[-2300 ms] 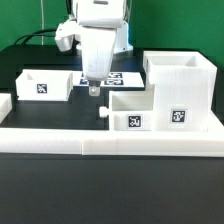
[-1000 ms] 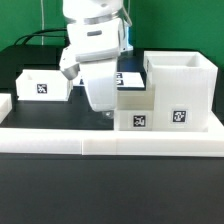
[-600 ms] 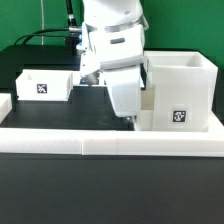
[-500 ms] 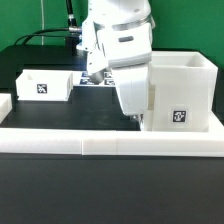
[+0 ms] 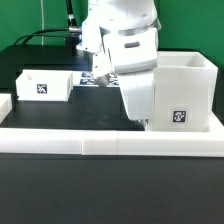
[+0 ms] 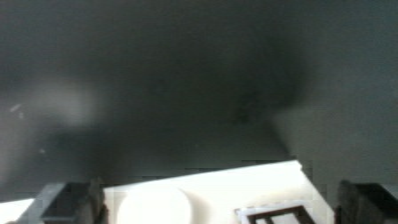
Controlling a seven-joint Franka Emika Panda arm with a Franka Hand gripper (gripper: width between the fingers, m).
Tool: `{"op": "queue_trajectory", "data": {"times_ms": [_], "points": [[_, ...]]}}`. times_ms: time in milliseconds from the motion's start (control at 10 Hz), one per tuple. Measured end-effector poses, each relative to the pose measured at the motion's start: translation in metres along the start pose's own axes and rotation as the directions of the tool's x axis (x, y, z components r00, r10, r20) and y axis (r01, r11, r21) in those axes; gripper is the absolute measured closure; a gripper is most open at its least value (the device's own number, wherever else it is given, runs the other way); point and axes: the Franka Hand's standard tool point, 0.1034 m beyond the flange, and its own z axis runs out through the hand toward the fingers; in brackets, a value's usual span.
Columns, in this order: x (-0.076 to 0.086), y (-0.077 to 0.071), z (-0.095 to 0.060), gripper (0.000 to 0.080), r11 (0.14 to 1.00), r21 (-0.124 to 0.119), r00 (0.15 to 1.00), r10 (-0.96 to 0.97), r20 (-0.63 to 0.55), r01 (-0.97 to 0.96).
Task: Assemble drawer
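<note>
The tall white case stands at the exterior view's right, its tag facing front. One small open-top tray sits at the exterior view's left. The second tray is hidden behind my arm in the exterior view. In the wrist view it shows as a white surface with a round knob and a tag corner. My gripper is low beside the case's left wall. In the wrist view the gripper is open, with its dark fingers wide apart on either side of the tray's white face.
A long low white rail runs along the front of the table, with a short piece at the far left. The marker board lies behind my arm, mostly hidden. Dark tabletop lies between the left tray and the rail.
My arm has swung from the table's middle towards the exterior view's right and tilted. It now covers the tray next to the case.
</note>
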Motion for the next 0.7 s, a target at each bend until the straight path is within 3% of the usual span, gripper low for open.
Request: {"op": "queue_trajectory", "data": {"times_ms": [200,500,600,700], "points": [[-0.004,0.001,-0.002,0.0151,1.0,0.0,1.0,-0.001,0.005,0.001],[-0.044,-0.011,-0.018,0.0151,1.0,-0.014,1.0,0.014,0.019,-0.014],[-0.053,-0.012,-0.028,0.0151,0.999,-0.037,1.0,0.016,0.024,-0.015],[-0.064,-0.015,-0.04,0.0151,0.997,-0.078,0.999,0.021,0.03,-0.018]]}}
